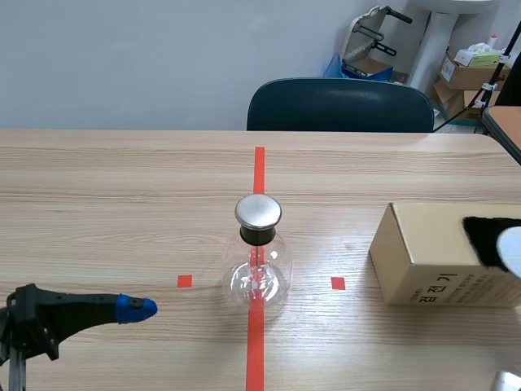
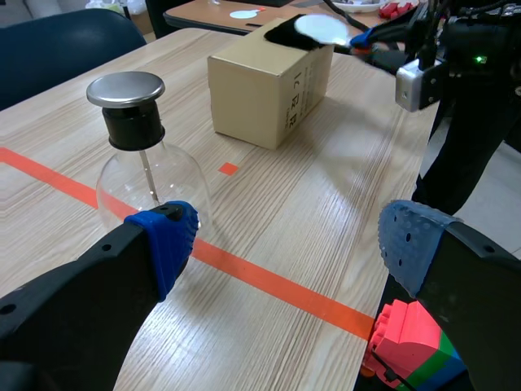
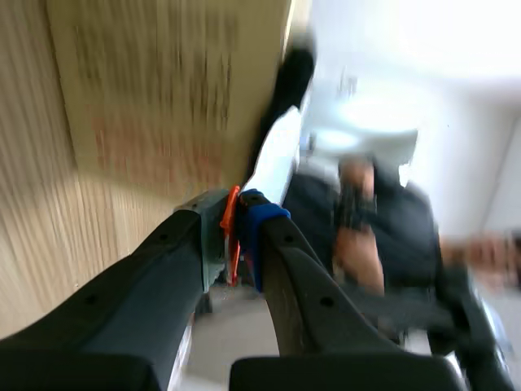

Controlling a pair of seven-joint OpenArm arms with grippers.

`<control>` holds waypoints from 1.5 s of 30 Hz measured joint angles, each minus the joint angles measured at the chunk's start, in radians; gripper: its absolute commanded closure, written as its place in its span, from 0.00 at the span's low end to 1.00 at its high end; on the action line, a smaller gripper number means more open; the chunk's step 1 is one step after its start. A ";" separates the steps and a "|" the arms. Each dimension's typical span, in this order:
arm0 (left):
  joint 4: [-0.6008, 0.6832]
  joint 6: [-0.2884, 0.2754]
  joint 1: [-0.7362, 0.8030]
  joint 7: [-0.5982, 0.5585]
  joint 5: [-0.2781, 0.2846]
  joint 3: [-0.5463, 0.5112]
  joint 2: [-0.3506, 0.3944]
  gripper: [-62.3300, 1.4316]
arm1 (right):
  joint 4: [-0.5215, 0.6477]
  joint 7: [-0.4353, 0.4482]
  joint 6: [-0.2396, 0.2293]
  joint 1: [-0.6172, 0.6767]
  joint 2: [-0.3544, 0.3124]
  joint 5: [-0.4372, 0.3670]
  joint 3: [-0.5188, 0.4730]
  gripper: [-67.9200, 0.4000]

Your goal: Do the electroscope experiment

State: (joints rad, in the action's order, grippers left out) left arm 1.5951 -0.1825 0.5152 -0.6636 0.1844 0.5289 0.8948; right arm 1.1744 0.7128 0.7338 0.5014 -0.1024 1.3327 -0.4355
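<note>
- Electroscope flask [image 1: 259,259] stands upright mid-worktop [image 1: 98,187] on the red tape line, between the arms.
- Thin, smooth glass bulb: likely fragile and slippery. Don't squeeze it. Contact belongs on the metal cap disc [image 1: 258,211].
- Your left pincer [image 2: 289,244] is wide and empty, just beside the bulb.
- Your right pincer [image 3: 240,232] is clamped on the orange handle [image 3: 231,213] of a white paddle [image 2: 319,28].
- The paddle is held against the black fur [image 1: 487,236] atop the cardboard box [image 1: 415,252]. It is probably light and stiff, so hold it by the handle only.
</note>
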 measured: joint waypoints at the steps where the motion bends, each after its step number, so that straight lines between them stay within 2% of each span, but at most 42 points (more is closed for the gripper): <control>1: 0.000 0.002 0.000 0.000 0.000 0.000 0.000 0.22 | 0.000 0.040 0.001 -0.003 -0.004 0.000 0.006 0.97; 3: 0.000 0.015 0.000 0.000 0.000 0.000 0.000 0.22 | 0.000 0.112 0.003 -0.007 -0.009 -0.034 0.020 0.97; 6: 0.000 0.015 0.000 0.000 0.000 0.000 0.000 0.22 | 0.000 0.145 -0.001 -0.004 -0.008 -0.137 0.025 0.97; 7: 0.000 0.015 0.000 0.000 0.000 0.000 0.000 0.22 | 0.000 0.133 -0.005 -0.003 -0.008 -0.170 0.025 0.97; 9: 0.000 0.015 0.000 0.000 0.000 0.000 0.000 0.22 | 0.000 0.048 -0.007 -0.002 -0.008 -0.220 0.025 0.97; 11: 0.000 0.015 0.000 0.000 0.000 0.000 0.000 0.22 | 0.000 -0.053 -0.009 -0.002 -0.009 -0.224 0.024 0.97; 13: 0.000 0.015 0.000 0.000 0.000 0.000 0.000 0.22 | 0.000 -0.071 -0.008 -0.002 -0.009 -0.213 0.024 0.97; 14: 0.000 0.015 0.000 0.000 0.000 0.000 0.000 0.22 | 0.000 -0.052 -0.008 -0.002 -0.009 -0.195 0.024 0.97; 17: 0.000 0.015 0.000 0.000 0.000 0.000 0.000 0.22 | 0.000 0.098 -0.008 -0.002 -0.009 -0.174 0.024 0.97; 19: 0.000 0.015 0.000 0.000 0.000 0.000 0.000 0.22 | 0.000 0.137 -0.008 -0.002 -0.007 -0.170 0.025 0.97; 20: 0.000 0.015 0.000 0.000 0.000 0.000 0.000 0.22 | 0.000 0.107 -0.008 -0.002 -0.005 -0.170 0.025 0.97; 24: 0.000 0.016 0.000 0.000 0.000 0.000 0.000 0.22 | 0.000 -0.119 -0.008 0.004 0.000 -0.179 0.024 0.97; 27: 0.000 0.015 0.000 0.000 0.000 -0.003 0.000 0.22 | 0.000 -0.108 -0.008 0.016 0.006 -0.176 0.024 0.97; 30: 0.000 0.015 0.000 0.000 0.000 -0.012 0.000 0.22 | 0.000 0.022 -0.008 0.018 0.017 -0.161 0.026 0.97; 32: 0.000 0.016 0.000 0.000 0.000 -0.021 0.000 0.22 | 0.000 0.040 -0.007 0.017 0.021 -0.163 0.038 0.97; 34: 0.000 0.016 0.000 0.000 0.000 -0.028 0.000 0.22 | 0.000 -0.013 -0.006 0.018 0.031 -0.158 0.045 0.97; 37: 0.000 0.015 0.000 0.000 0.000 -0.030 0.000 0.22 | -0.003 -0.175 -0.005 0.017 0.045 -0.163 0.046 0.97; 39: 0.000 0.016 0.000 0.000 0.000 -0.032 0.000 0.22 | -0.006 -0.202 -0.005 0.017 0.043 -0.163 0.044 0.97; 41: 0.000 0.016 0.000 -0.001 0.000 -0.033 0.000 0.22 | -0.008 -0.174 -0.005 0.018 0.041 -0.154 0.044 0.97; 45: 0.000 0.016 0.000 0.000 0.000 -0.033 0.000 0.22 | -0.008 0.040 -0.004 0.017 0.041 -0.146 0.043 0.97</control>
State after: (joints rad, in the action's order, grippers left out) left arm 1.5951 -0.1669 0.5156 -0.6640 0.1844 0.4957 0.8948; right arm 1.1667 0.7528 0.7296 0.5186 -0.0612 1.1862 -0.3920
